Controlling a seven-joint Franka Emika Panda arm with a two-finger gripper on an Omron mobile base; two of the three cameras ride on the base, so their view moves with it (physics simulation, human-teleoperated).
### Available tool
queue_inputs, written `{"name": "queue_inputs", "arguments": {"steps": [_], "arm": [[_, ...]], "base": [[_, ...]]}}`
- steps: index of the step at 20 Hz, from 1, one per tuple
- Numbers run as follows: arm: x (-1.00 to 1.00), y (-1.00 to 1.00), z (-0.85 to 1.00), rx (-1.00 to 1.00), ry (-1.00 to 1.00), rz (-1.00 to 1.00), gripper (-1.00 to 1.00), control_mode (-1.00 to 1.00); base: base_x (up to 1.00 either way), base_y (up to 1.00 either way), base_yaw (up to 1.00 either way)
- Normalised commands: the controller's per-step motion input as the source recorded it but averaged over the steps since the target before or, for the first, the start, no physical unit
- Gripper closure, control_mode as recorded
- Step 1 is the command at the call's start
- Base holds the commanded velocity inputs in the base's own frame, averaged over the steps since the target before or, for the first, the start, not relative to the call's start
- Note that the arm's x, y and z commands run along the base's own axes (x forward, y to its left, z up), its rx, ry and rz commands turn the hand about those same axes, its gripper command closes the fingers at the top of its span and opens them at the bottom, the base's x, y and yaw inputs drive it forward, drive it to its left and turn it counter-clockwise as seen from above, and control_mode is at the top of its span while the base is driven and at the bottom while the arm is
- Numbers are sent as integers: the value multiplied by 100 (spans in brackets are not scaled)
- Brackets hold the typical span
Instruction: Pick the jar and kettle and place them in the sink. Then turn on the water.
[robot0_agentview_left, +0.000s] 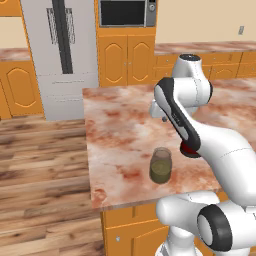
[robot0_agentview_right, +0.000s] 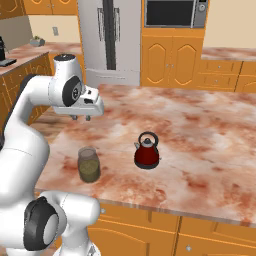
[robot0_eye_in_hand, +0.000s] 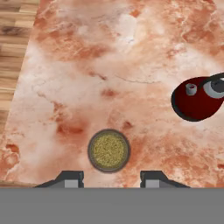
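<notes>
The jar (robot0_eye_in_hand: 108, 150) stands upright on the counter (robot0_agentview_right: 210, 150), near its front edge, right under the hand (robot0_eye_in_hand: 111, 178). The hand is wide open, holds nothing, and hangs well above the jar. The kettle (robot0_agentview_right: 147, 150) sits to the right. No writing shows on the jar or kettle.

The jar (robot0_agentview_left: 160, 165) is clear, smooth glass over grainy olive-brown contents. The kettle (robot0_agentview_right: 147, 150) looks glossy dark red with a black handle. The counter (robot0_agentview_right: 210, 135) is mottled pinkish stone; the floor (robot0_agentview_left: 45, 165) is wood planks.
</notes>
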Motion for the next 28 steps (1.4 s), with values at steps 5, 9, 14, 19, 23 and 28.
{"name": "queue_inputs", "arguments": {"steps": [5,9,14,19,23,28], "arm": [[2,-7,-16,0,7,2,-100,-100],[10,9,-49,-1,8,-4,-100,-100],[26,0,-68,0,9,-11,-100,-100],[2,0,-52,0,20,-19,-100,-100],[0,0,-49,0,20,-16,-100,-100],[1,-12,-14,0,3,-2,-100,-100]], "base": [[0,0,0],[0,0,0],[0,0,0],[0,0,0],[0,0,0],[0,0,0]]}}
